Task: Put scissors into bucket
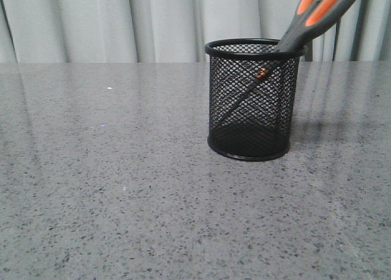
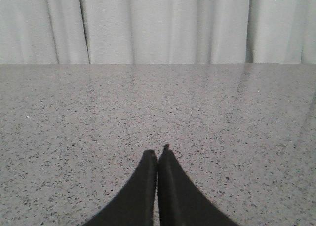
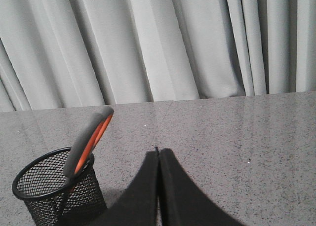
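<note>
The black wire-mesh bucket [image 1: 253,99] stands upright on the grey speckled table. The scissors [image 1: 317,11] stand in it, blades down inside the mesh and the grey-and-orange handles leaning out over the rim to the upper right. The right wrist view shows the bucket [image 3: 57,191] with the scissors' handle [image 3: 89,139] leaning out of it. My right gripper [image 3: 158,152] is shut and empty, apart from the bucket. My left gripper [image 2: 157,151] is shut and empty over bare table. Neither gripper shows in the front view.
The grey speckled table [image 1: 122,188] runs back to a pale pleated curtain [image 1: 122,23]. A dark fold in the curtain shows behind the scissors' handles at the far right.
</note>
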Robot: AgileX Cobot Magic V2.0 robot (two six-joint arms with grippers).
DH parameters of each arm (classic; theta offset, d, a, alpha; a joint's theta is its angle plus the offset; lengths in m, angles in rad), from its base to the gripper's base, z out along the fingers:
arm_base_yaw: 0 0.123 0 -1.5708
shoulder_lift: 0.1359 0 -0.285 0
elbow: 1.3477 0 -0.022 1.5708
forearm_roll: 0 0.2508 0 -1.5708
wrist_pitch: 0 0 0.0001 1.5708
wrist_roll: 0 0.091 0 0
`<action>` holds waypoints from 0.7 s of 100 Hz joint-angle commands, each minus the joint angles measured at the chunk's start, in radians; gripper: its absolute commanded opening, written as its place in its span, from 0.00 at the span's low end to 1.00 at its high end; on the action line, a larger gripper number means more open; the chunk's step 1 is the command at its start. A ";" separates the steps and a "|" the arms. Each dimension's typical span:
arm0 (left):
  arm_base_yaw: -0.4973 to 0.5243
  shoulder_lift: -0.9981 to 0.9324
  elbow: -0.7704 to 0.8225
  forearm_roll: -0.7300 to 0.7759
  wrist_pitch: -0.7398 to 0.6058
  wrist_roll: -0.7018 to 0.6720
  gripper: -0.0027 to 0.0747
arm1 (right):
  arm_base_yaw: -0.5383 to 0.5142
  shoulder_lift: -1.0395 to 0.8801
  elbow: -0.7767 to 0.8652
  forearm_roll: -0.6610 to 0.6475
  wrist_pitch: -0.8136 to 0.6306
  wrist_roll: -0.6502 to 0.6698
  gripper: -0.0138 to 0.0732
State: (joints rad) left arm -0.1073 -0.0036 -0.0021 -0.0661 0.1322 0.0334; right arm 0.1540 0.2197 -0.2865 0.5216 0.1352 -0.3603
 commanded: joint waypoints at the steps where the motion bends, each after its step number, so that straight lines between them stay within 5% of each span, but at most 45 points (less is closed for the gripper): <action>1: 0.004 -0.025 0.028 -0.010 -0.071 -0.012 0.01 | -0.001 0.007 -0.024 0.004 -0.063 -0.002 0.08; 19: 0.004 -0.025 0.028 -0.010 -0.071 -0.012 0.01 | -0.003 0.007 0.016 -0.158 -0.097 0.013 0.08; 42: 0.004 -0.025 0.028 -0.010 -0.071 -0.012 0.01 | -0.085 -0.067 0.147 -0.475 -0.146 0.268 0.08; 70: 0.004 -0.025 0.028 -0.010 -0.071 -0.012 0.01 | -0.150 -0.234 0.314 -0.502 -0.064 0.290 0.08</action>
State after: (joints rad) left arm -0.1073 -0.0036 -0.0021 -0.0661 0.1338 0.0329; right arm 0.0217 0.0171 0.0118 0.0433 0.1009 -0.0816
